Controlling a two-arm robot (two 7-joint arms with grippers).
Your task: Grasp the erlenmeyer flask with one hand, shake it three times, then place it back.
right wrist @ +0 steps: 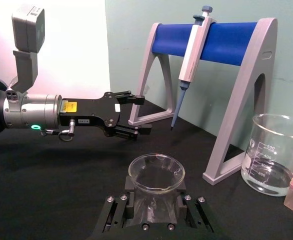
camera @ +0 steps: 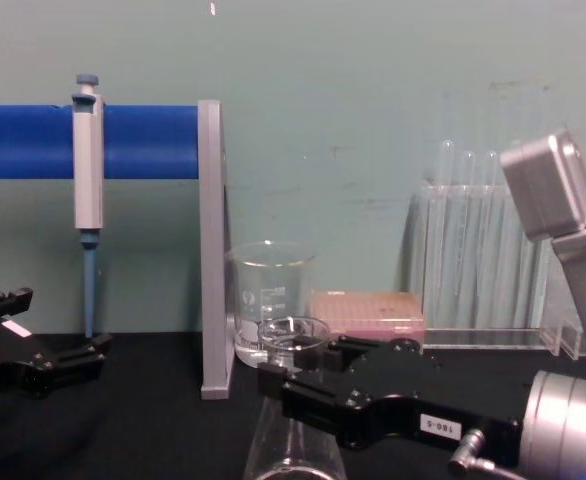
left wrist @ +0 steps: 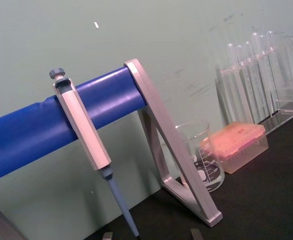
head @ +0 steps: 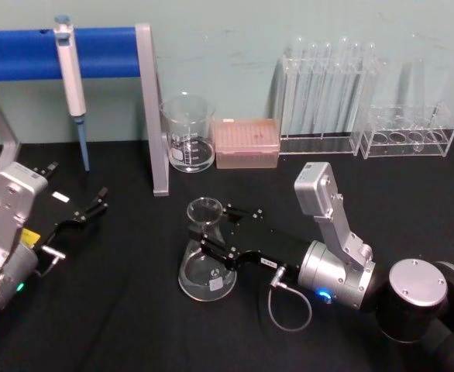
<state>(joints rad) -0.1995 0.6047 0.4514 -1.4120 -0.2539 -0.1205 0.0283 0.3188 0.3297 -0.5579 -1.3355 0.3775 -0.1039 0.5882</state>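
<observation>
The erlenmeyer flask (head: pixel 206 263) is clear glass and stands upright on the black table, a little left of centre. My right gripper (head: pixel 217 229) reaches in from the right, and its black fingers close on the flask's neck just below the flared rim. In the right wrist view the rim (right wrist: pixel 156 172) sits between the two fingers (right wrist: pixel 120 212), which press against the neck on both sides. In the chest view the flask (camera: pixel 291 440) shows low, with the right gripper (camera: pixel 298 365) around its neck. My left gripper (head: pixel 89 209) is parked at the left, open and holding nothing.
A glass beaker (head: pixel 188 133) stands behind the flask beside the grey leg of a blue-barred stand (head: pixel 153 116). A pipette (head: pixel 72 85) hangs from that stand. A pink tip box (head: pixel 246 143) and clear test-tube racks (head: pixel 328 97) line the back.
</observation>
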